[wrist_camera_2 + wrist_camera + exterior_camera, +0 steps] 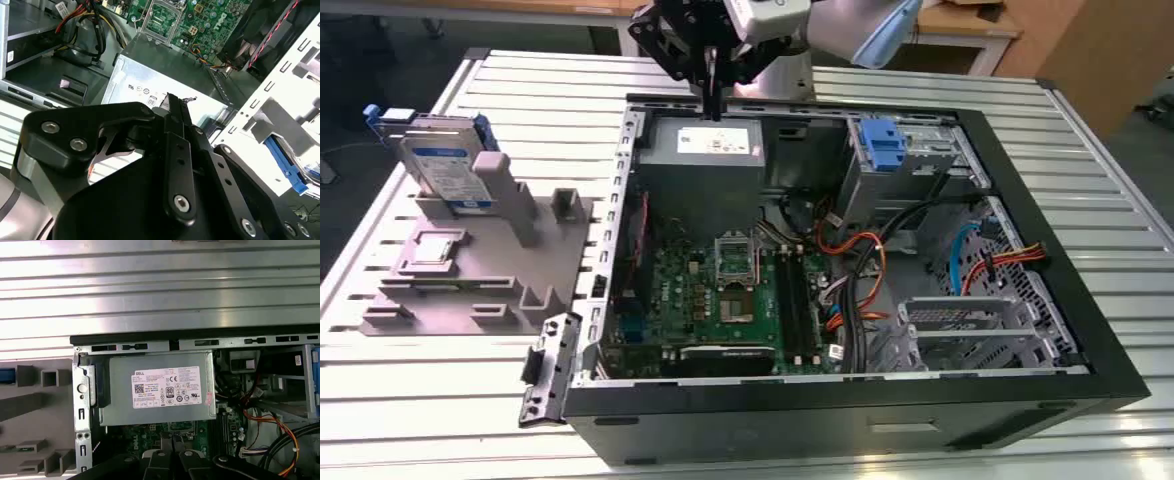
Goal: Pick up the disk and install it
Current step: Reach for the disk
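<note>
Disk [447, 165] upright on stand [467, 275], open above; cables [865, 268] crowd case [854, 400] interior.

In the exterior view, the case [854, 395] lies on the table [1094, 160]. The stand [454, 290] sits at its 9 o'clock, with the disk [447, 165] upright at the stand's 11 o'clock. The power supply [700, 170] is in the case at 11 o'clock, below the gripper [712, 105].

The matte black gripper [172, 100] is a set of flat, round-ended linkage bars pinned with silver hex-socket screws [181, 202], backed by a silver-grey round wrist flange [24, 167]. In the exterior view, the pale grey arm tube [781, 72] carries a light blue joint cap [887, 35] at three o'clock from the linkage.
</note>
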{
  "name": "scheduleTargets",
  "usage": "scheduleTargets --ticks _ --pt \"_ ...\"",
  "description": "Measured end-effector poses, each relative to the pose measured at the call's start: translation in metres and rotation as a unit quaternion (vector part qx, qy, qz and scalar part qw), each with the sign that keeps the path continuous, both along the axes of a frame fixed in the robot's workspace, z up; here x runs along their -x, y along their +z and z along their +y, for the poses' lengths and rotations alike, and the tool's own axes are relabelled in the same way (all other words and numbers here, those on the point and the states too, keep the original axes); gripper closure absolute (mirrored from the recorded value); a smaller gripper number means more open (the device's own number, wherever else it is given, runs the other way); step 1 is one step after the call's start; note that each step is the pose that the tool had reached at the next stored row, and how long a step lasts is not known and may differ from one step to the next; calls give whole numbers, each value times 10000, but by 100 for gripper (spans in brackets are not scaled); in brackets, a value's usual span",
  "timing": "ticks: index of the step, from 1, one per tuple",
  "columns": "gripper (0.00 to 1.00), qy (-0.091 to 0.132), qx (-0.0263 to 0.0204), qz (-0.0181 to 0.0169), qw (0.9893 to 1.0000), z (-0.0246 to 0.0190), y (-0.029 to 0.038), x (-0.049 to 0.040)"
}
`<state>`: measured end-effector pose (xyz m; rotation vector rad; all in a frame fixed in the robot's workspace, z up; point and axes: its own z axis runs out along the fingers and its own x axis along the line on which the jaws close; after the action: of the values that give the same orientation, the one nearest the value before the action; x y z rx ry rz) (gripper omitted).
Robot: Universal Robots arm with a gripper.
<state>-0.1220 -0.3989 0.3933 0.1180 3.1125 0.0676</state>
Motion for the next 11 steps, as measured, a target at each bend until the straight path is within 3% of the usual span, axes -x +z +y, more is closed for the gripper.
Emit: scheduleTargets --ticks 11 --pt "85 0 0 0 10000 0 0 24"
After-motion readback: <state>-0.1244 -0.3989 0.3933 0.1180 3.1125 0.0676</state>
